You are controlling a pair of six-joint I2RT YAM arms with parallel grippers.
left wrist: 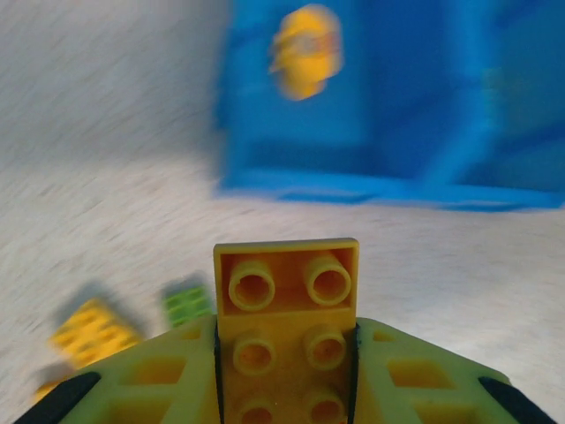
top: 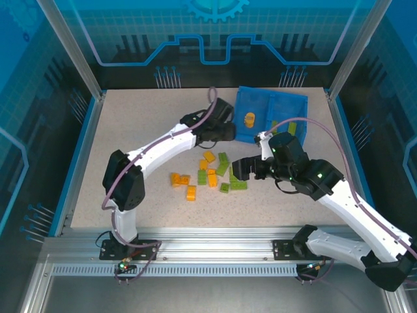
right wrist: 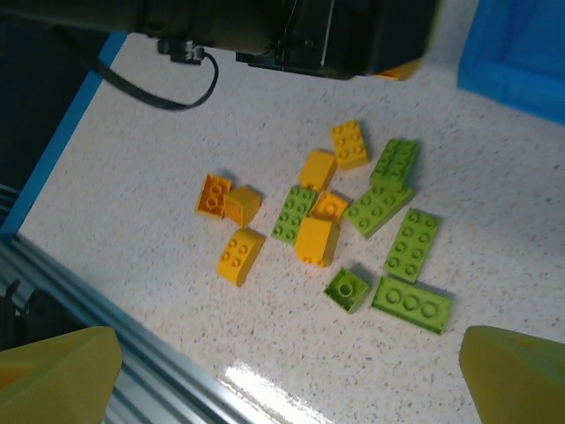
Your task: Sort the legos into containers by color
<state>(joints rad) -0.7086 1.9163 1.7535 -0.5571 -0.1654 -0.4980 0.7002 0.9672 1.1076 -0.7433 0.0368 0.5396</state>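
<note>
A speckled beige surface (top: 143,130) carries everything. On it lies a shallow bright-blue square plastic tray (top: 260,104), split by a middle wall into two compartments. It sits just ahead of the left pincer (top: 225,130) and beyond the right pincer (top: 238,171). In the left wrist view the tray (left wrist: 397,132) is blurred, with its near wall facing the pincer.

The left pincer (left wrist: 287,371) is closed narrowly on a rectangular orange plastic brick (left wrist: 287,300). The brick's studs face the camera. Its sides are gripped between two yellow-green fingers (left wrist: 159,380), and its front end sticks out ahead of them. It is apart from the tray.

The right pincer (right wrist: 287,389) stands wide open and holds nothing. Its yellow fingertips (right wrist: 57,375) sit at the lower corners of the right wrist view. It hovers over a loose cluster of small plastic bricks (right wrist: 335,221), which lies on the surface ahead of and beneath it. The cluster has about seven orange bricks, mostly toward the left finger, and about six olive-green ones toward the right finger.

A single orange brick (top: 249,119) lies in the tray compartment straight ahead of the left pincer. It shows as a blur (left wrist: 306,51) in the left wrist view. A few olive-green bricks (top: 290,127) lie in the other compartment, farther to that pincer's right and partly hidden by the right arm.

A long rectangular olive-green brick (right wrist: 347,289) is the piece of the cluster nearest the right pincer.
</note>
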